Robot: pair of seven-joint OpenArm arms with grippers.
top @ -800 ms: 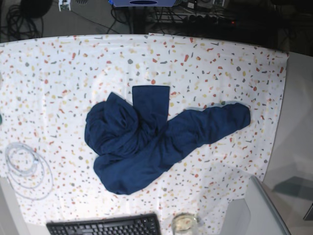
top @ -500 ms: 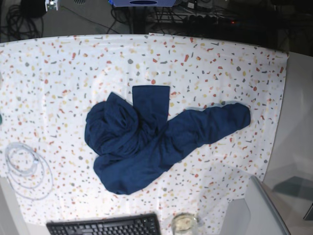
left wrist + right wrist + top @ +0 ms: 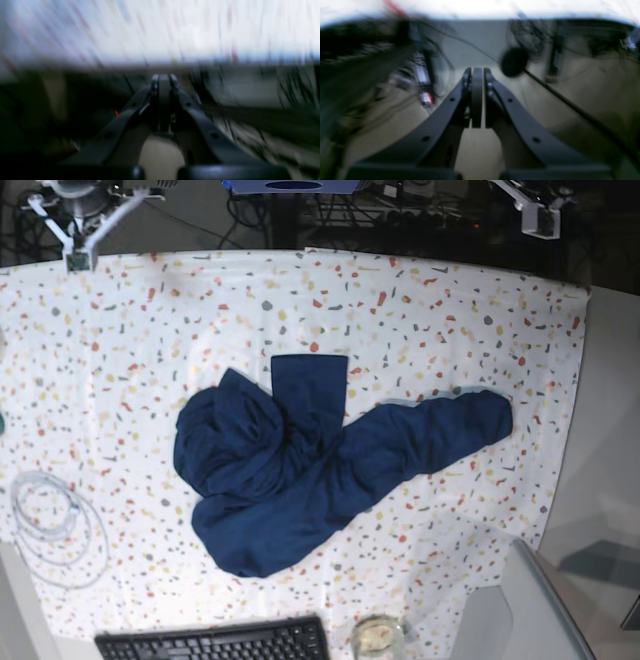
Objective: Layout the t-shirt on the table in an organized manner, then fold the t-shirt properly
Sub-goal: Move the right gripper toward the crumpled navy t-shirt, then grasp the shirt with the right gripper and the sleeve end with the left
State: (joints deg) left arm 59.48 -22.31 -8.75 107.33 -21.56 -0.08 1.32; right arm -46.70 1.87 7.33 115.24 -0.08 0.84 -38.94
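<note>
The dark navy t-shirt (image 3: 310, 470) lies crumpled in a heap at the middle of the speckled table (image 3: 450, 310), with one part stretched out to the right and a flat folded piece at its top. My right gripper (image 3: 75, 262) hangs over the far left corner of the table, well away from the shirt. My left gripper (image 3: 545, 222) is beyond the far right edge. Both wrist views are blurred. In them the left gripper (image 3: 163, 76) and the right gripper (image 3: 477, 70) are shut with nothing between the fingers.
A black keyboard (image 3: 215, 642) and a glass jar (image 3: 377, 635) sit at the near edge. A coil of white cable (image 3: 55, 525) lies near left. Plain grey surface (image 3: 610, 460) borders the cloth on the right. Dark cables lie behind the table.
Both arms have come into the base view at the far corners, the right one moving up over the table's far left edge. The t-shirt has not moved.
</note>
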